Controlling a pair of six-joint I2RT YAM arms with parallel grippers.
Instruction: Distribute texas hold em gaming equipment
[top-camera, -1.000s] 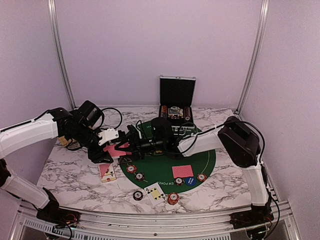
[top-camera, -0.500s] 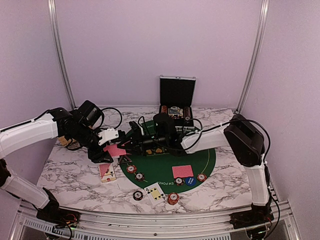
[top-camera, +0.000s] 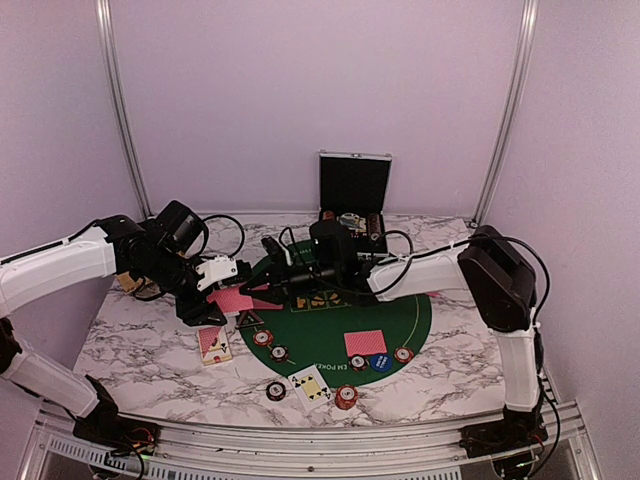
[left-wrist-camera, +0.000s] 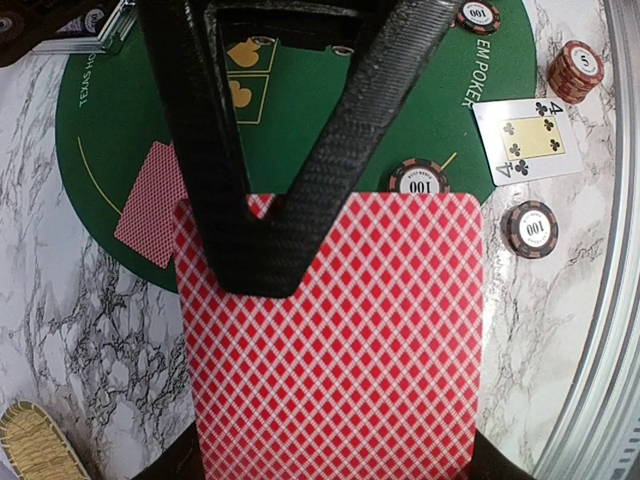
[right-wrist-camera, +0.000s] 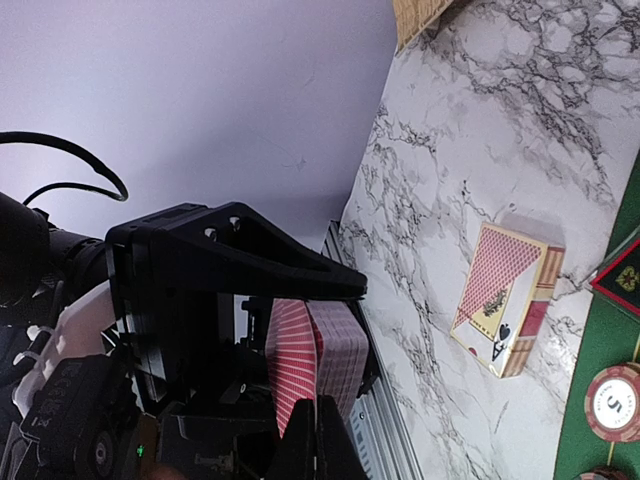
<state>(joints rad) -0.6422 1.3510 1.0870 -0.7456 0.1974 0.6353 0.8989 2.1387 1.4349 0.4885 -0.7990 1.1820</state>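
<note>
My left gripper (top-camera: 222, 292) hangs above the table's left side, shut on a deck of red-backed playing cards (top-camera: 233, 298). In the left wrist view the deck (left-wrist-camera: 340, 350) fills the space between my left gripper's (left-wrist-camera: 325, 445) fingers. My right gripper (top-camera: 262, 291) reaches across from the right and is shut on the top card's edge. In the right wrist view its shut fingers (right-wrist-camera: 322, 435) pinch that top card (right-wrist-camera: 292, 365), which bows away from the deck (right-wrist-camera: 345, 355). A face-down card (top-camera: 365, 343), a blue disc (top-camera: 380, 362) and poker chips (top-camera: 262, 338) lie on the green mat (top-camera: 330, 318).
A card box (top-camera: 213, 343) lies on the marble left of the mat, a dark triangular token (top-camera: 250, 320) beside it. A face-up card (top-camera: 311, 385) and an orange chip stack (top-camera: 346, 397) sit near the front edge. An open black case (top-camera: 353, 200) stands at the back, a straw basket (top-camera: 128, 282) far left.
My right gripper's jaws have closed on the top card of the deck, and its wrist has shifted slightly back and right. The left arm and deck have stayed put.
</note>
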